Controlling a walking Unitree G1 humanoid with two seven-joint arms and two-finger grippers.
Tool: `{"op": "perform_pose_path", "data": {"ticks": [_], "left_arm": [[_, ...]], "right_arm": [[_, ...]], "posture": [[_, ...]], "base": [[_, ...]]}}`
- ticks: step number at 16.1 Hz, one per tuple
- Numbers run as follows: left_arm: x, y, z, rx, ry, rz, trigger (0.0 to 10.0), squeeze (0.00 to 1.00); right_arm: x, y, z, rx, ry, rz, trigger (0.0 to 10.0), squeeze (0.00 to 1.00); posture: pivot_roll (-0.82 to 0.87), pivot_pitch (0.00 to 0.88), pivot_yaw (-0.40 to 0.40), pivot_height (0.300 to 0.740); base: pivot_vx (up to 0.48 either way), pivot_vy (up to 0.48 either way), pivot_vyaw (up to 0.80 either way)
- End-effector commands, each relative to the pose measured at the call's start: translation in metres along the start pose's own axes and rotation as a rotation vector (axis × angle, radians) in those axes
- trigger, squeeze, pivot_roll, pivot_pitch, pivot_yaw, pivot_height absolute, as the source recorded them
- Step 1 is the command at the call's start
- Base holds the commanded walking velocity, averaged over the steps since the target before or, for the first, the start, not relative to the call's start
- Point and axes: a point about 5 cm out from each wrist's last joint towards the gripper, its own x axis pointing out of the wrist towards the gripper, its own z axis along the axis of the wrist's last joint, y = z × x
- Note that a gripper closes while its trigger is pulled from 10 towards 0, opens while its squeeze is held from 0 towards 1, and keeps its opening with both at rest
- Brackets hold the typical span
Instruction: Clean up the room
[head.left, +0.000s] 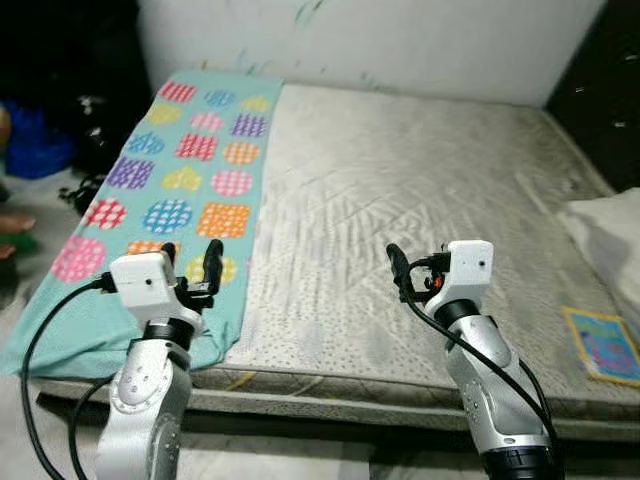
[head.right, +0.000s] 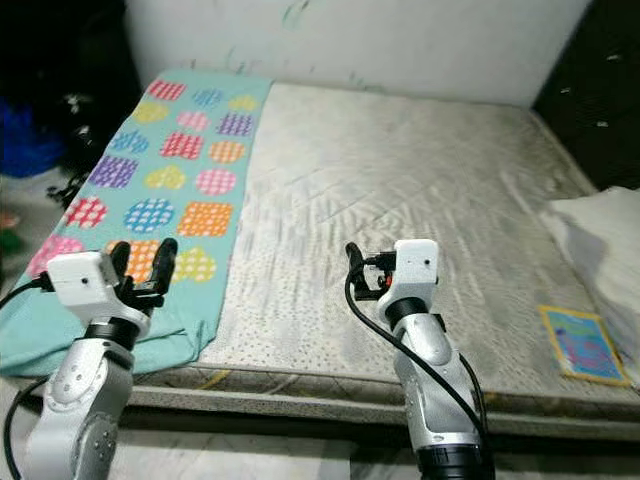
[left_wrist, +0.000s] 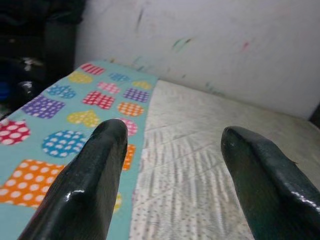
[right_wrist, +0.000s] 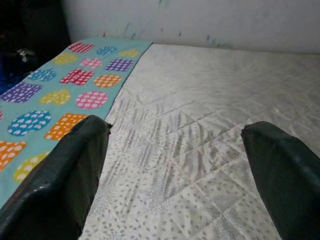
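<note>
Looking down from the robot's head, a big bare mattress (head.left: 420, 230) lies flat against a white wall (head.left: 400, 40). It is pale grey with small dots and stitched lines. A blue-green sheet (head.left: 170, 190) with bright spotted shapes in pink, orange, yellow, purple and blue runs in a long strip along the left side of the mattress, and its near end hangs a little over the edge. Both arms are held up over the near edge of the bed. The left gripper (head.left: 190, 262) is above the near end of the sheet, and its two black fingers (left_wrist: 95, 175) are spread wide with nothing between them. The right gripper (right_wrist: 185, 180) is above the bare part of the mattress, also wide apart and holding nothing. On the far right of the mattress a white pillow (head.left: 605, 235) lies by the edge. A small flat picture book (head.left: 603, 345) in blue and yellow rests near the right front corner. Dark things sit on the floor to the left of the bed, too dim to make out.
</note>
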Motion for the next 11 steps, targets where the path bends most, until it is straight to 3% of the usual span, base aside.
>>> {"op": "perform_pose_path", "data": {"ticks": [1,4,11], "left_arm": [[0.0002,-0.0006,0.0037,0.004,-0.011,-0.007,10.0,0.00],[0.0014,-0.0016,0.0035,0.004,-0.009,-0.012,10.0,0.00],[0.0031,-0.0012,0.0015,-0.012,0.002,0.021,10.0,0.00]], "right_arm": [[-0.0001,-0.0012,0.0045,-0.001,-0.015,-0.005,10.0,0.00],[-0.0012,-0.0027,0.0042,-0.001,-0.016,-0.009,10.0,0.00],[-0.0028,-0.0067,0.0031,-0.005,-0.010,-0.020,10.0,0.00]], "posture": [[-0.02,0.074,-0.071,0.740],[-0.03,0.074,-0.069,0.740],[-0.02,0.074,-0.068,0.740]], "base": [[0.307,0.000,0.00],[0.290,0.000,0.00],[0.000,0.000,0.00]]}}
